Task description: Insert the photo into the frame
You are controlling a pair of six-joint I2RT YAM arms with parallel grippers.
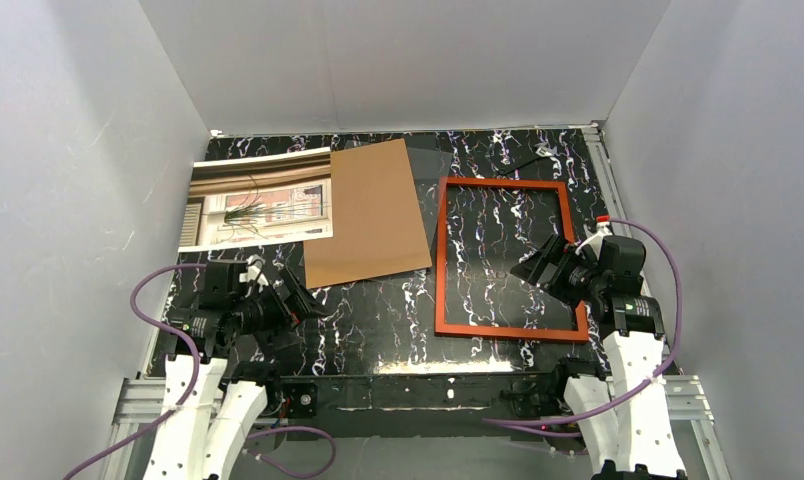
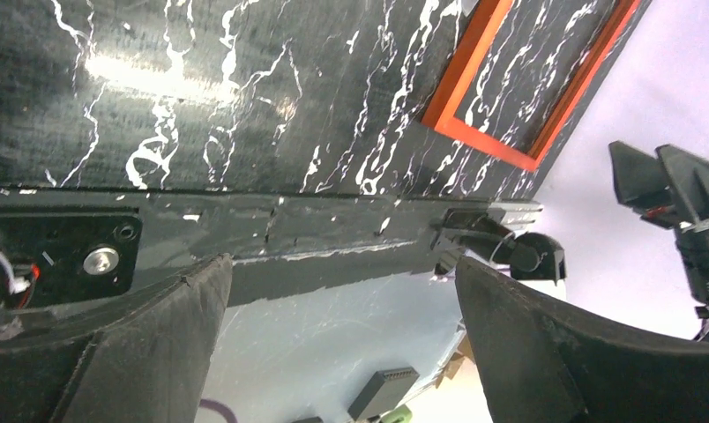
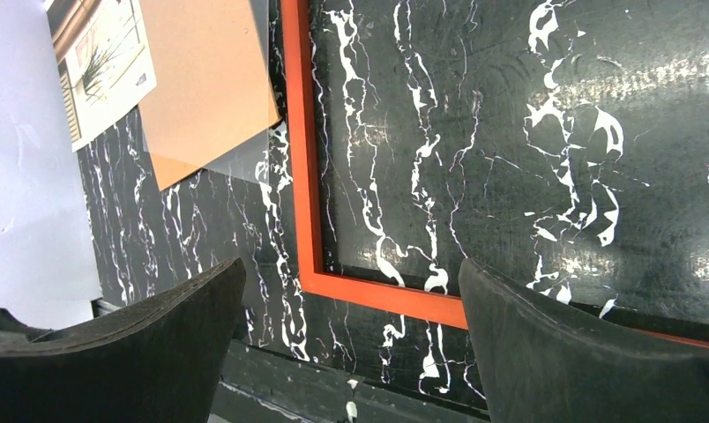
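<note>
Two robot arms stand at the near edge of a black table (image 1: 378, 330) veined with white, inside a plain white enclosure. The left gripper (image 1: 306, 300) hangs above the table's near left part, its jaws spread wide with nothing between them; its wrist view shows marbled tabletop and the table's front edge between the dark fingers (image 2: 157, 335). The right gripper (image 1: 534, 266) hangs over the right side of the frame (image 1: 442, 260), jaws equally wide apart and empty.

The frame, a thin orange-red rectangle, lies flat on the right half of the table with bare marble showing through its opening. The photo (image 1: 258, 200), a print of a window with a spiky green plant, lies picture-side up at the far left corner, well apart from the frame. A plain brown cardboard board (image 1: 368, 215) lies between them; its left edge meets the photo's right edge and its right edge sits just beside the frame's left side. A corner of a clear sheet (image 1: 430, 163) peeks out from under the board at the far side.
</note>
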